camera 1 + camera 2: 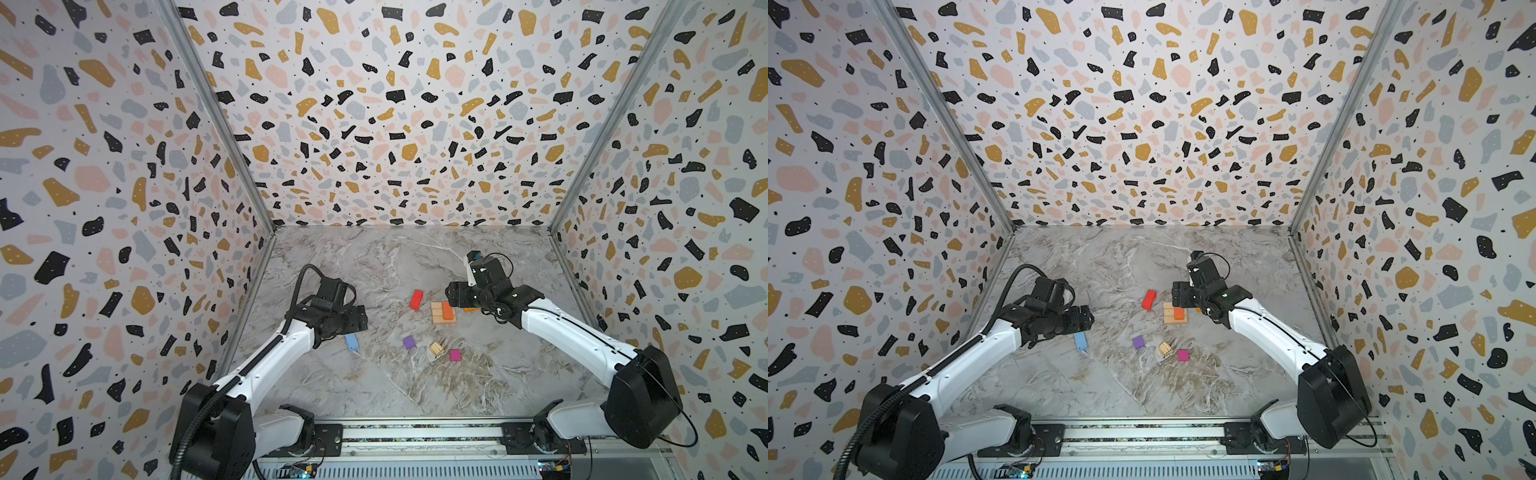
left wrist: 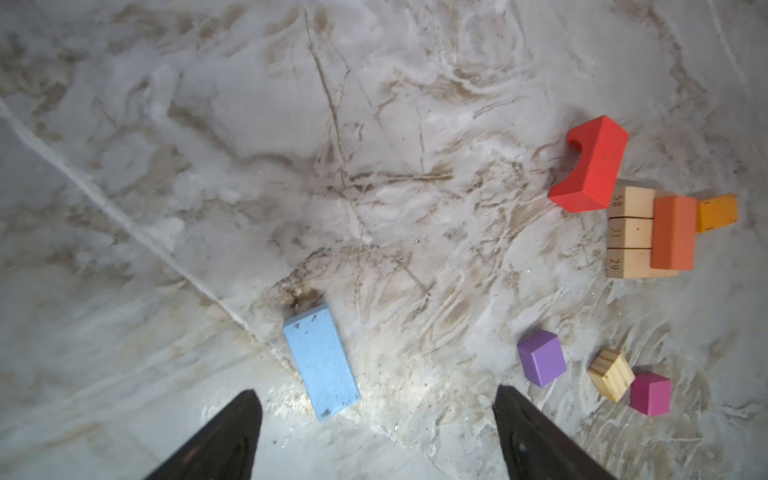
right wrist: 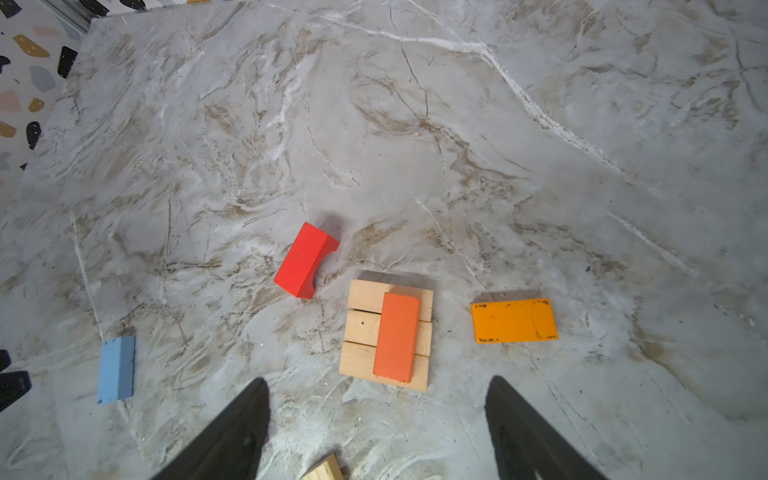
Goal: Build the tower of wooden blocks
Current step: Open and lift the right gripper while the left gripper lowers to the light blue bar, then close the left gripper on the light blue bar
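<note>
The wood block tower's start is three tan oblong blocks [image 3: 365, 332] lying side by side with a dark orange block [image 3: 397, 336] flat across them; it shows in both top views [image 1: 436, 318]. My right gripper [image 3: 377, 379] hangs open and empty just short of it. A red arched block [image 3: 305, 259] and a yellow-orange block [image 3: 514, 320] lie on either side of it. My left gripper [image 2: 376, 390] is open and empty above the table, close to the light blue block [image 2: 321, 361]. A purple cube [image 2: 541, 357], a tan cube [image 2: 611, 374] and a magenta cube [image 2: 650, 394] lie loose.
The marble table [image 1: 374, 386] is boxed in by patterned walls [image 1: 124, 208] on three sides. A metal rail [image 1: 415, 434] carrying both arm bases runs along the front edge. The loose cubes [image 1: 436, 348] sit nearer the front than the tan base.
</note>
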